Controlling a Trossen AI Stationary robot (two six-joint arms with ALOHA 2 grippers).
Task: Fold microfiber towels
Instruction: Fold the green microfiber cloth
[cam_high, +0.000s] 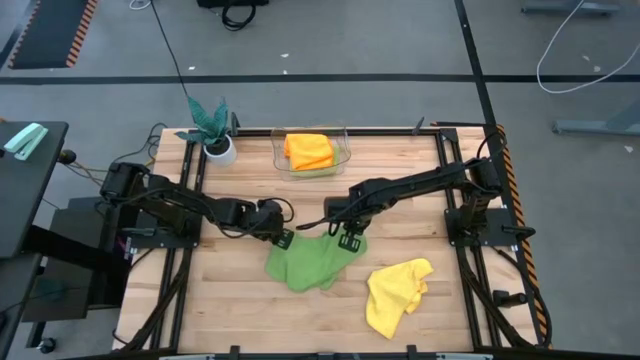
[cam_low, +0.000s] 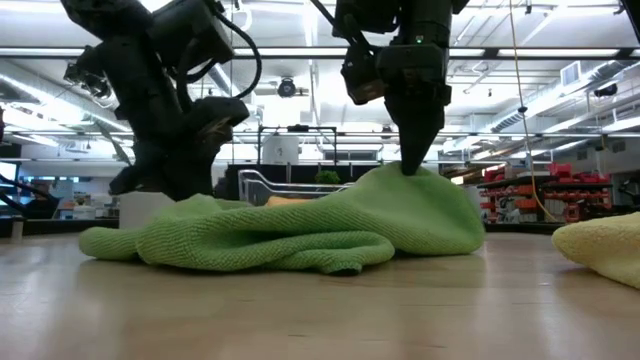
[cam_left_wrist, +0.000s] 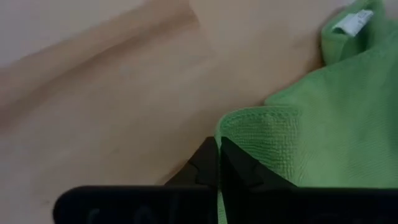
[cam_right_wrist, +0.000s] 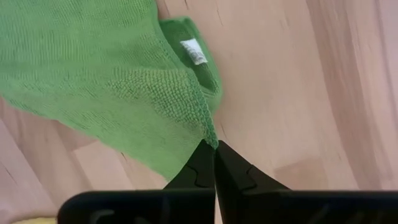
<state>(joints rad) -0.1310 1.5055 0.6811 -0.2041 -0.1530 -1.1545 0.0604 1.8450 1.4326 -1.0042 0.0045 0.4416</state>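
text: none legible | green towel (cam_right_wrist: 93, 68) tag (cam_right_wrist: 192, 51): white, print unreadable

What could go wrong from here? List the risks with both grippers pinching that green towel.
1. The left gripper and right gripper each hold only a thin corner edge of the rumpled green microfiber towel; either corner could slip out.
2. The crumpled yellow microfiber towel lies close by and might get dragged.

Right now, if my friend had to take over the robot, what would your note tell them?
Left gripper: shut on a corner of the green towel.
Right gripper: shut on another corner of it, lifted a little.
Green towel: crumpled mid-table, not folded.
Yellow towel: crumpled on the table beside it, untouched.
Orange towel: in the clear bin, over something green.
Left: fold the green towel, then the yellow.
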